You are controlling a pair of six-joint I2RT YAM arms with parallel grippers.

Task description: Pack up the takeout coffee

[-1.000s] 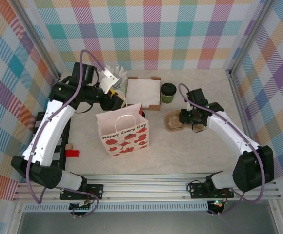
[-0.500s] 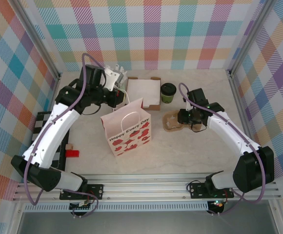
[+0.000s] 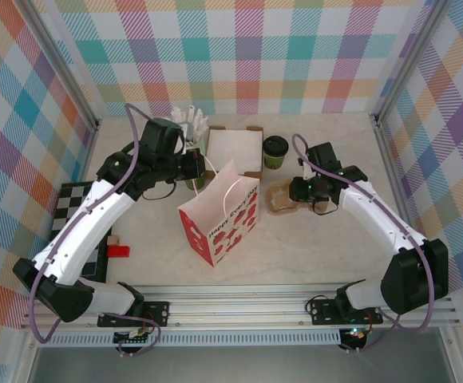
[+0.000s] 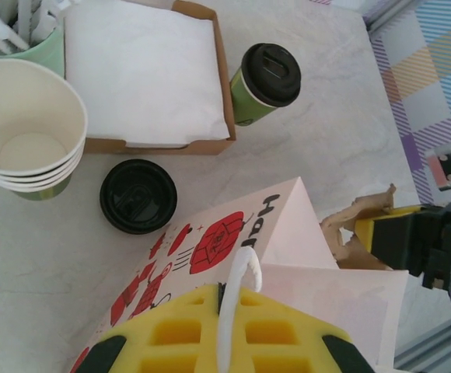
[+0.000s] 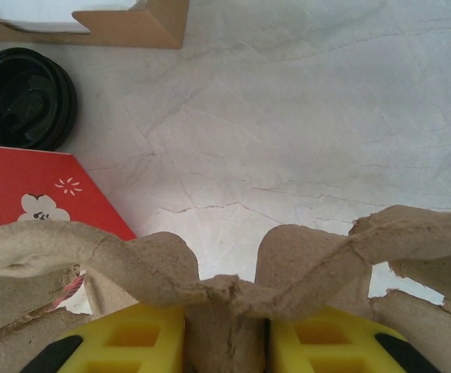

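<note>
Left tool (image 4: 227, 301) clamped on the bag (image 3: 219, 223) by its handle (image 4: 242, 281), right tool (image 5: 225, 315) pinching carrier (image 5: 210, 289) ridge. Coffee (image 4: 266, 74) sits on worktop (image 3: 311, 247) ahead of left tool, untouched. I'd hold bag mouth upright and open, then feed carrier in level, clear of the rim.

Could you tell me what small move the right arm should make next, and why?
Probably ease the cardboard carrier toward the paper bag's open mouth. The right gripper is clamped on the carrier just beside the bag. The left gripper is shut on the bag's white handle, tipping the bag. The takeout coffee stands by the napkin box, not yet packed.
</note>
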